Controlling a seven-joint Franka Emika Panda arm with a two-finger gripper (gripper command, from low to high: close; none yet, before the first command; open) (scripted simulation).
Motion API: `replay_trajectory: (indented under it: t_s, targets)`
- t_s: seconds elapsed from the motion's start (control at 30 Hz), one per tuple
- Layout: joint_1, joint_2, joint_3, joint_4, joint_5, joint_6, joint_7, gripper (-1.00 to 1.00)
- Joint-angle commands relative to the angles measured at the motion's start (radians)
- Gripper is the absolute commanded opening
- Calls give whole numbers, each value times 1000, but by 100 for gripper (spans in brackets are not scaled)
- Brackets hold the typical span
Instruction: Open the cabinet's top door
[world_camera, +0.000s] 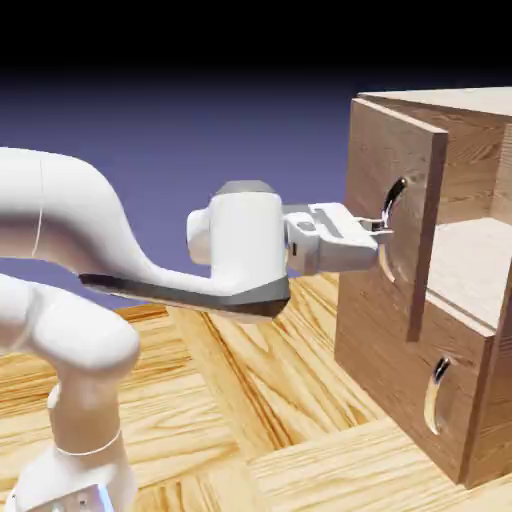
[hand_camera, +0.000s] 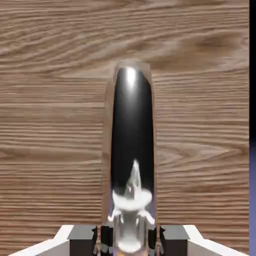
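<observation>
The light-brown wood-grain cabinet (world_camera: 470, 130) stands at the exterior view's right. Its top door (world_camera: 385, 180) is swung partly out from the body, and an inner shelf (world_camera: 465, 260) shows behind its free edge. My gripper (world_camera: 378, 232) reaches in level from the left and is shut on the door's curved silver handle (world_camera: 393, 200), near its middle. In the hand view the handle (hand_camera: 131, 150) rises large between the two grey fingertips (hand_camera: 82, 239), which press against its sides. The door's wood (hand_camera: 50, 125) fills the rest of that view.
Under the top door sits the shorter lower panel (world_camera: 400, 370), closed, with its own silver handle (world_camera: 437, 395). The wooden table (world_camera: 260, 400) runs beneath the arm. A strip of blue backdrop (hand_camera: 252, 175) shows past the door's edge.
</observation>
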Motion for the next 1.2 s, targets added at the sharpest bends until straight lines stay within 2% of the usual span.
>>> replay_trajectory:
  t_s: [0.0,0.2,0.47,0.87,1.17]
  targets:
    - [-34,-5,36,-21,29,-10,0,-100]
    - [-217,-61,253,-136,219,-57,-26,-100]
    - [-319,-216,497,-277,567,-171,-170,-100]
    - [-268,-370,865,-369,1089,-427,-333,-100]
    - [-192,-313,1190,-306,1458,-706,-354,-100]
